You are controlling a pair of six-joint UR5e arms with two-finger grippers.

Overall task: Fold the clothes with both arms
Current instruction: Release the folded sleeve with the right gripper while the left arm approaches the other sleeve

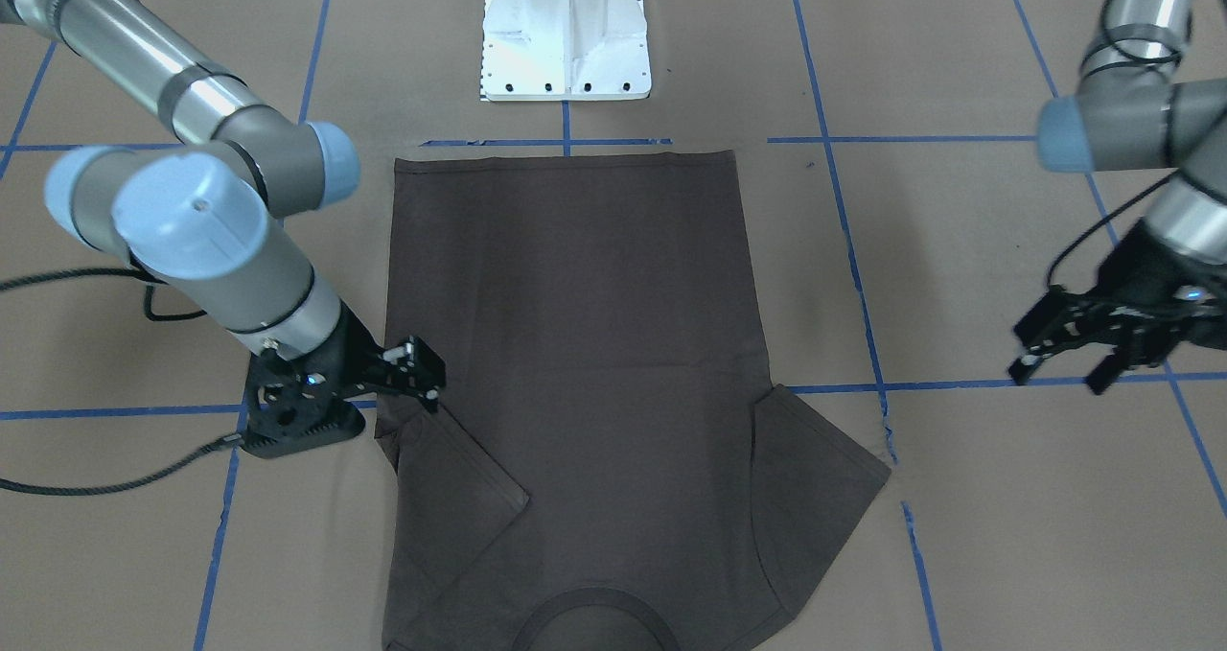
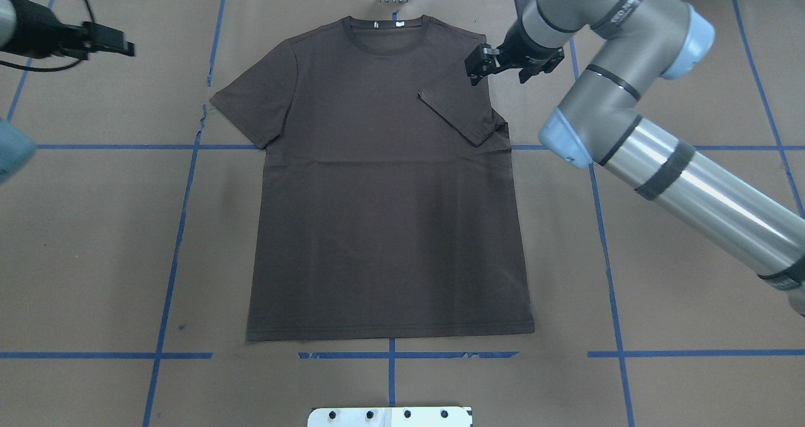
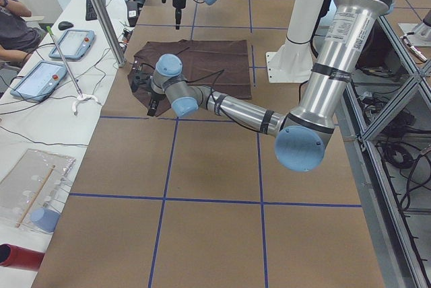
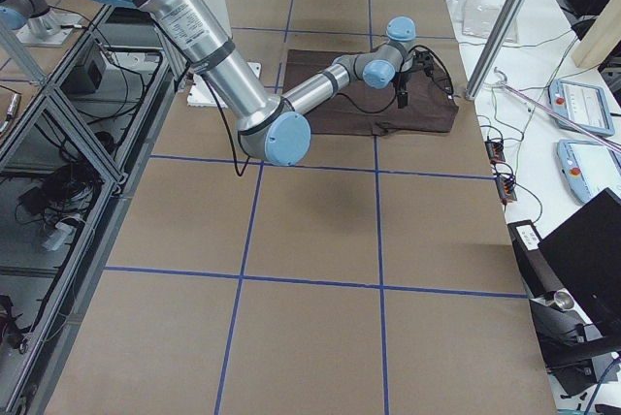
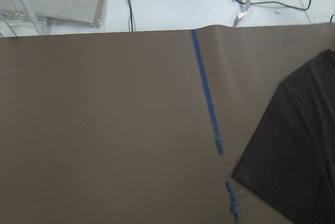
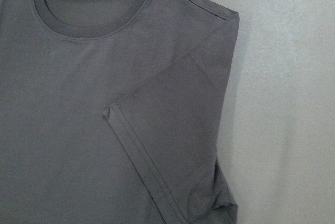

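The dark grey-brown T-shirt lies flat on the brown table, with its collar on the far side from the robot. It also shows in the front view. The sleeve on the robot's right is folded in over the chest, also in the right wrist view. The other sleeve lies spread out. My right gripper is open and empty, just above that shoulder edge; it also shows in the front view. My left gripper is open and empty, well off the shirt's left side.
The white pedestal stands just beyond the shirt's hem. Blue tape lines cross the brown table cover. A side bench with tablets, cables and a metal post runs along the table's far edge, with a seated person beside it.
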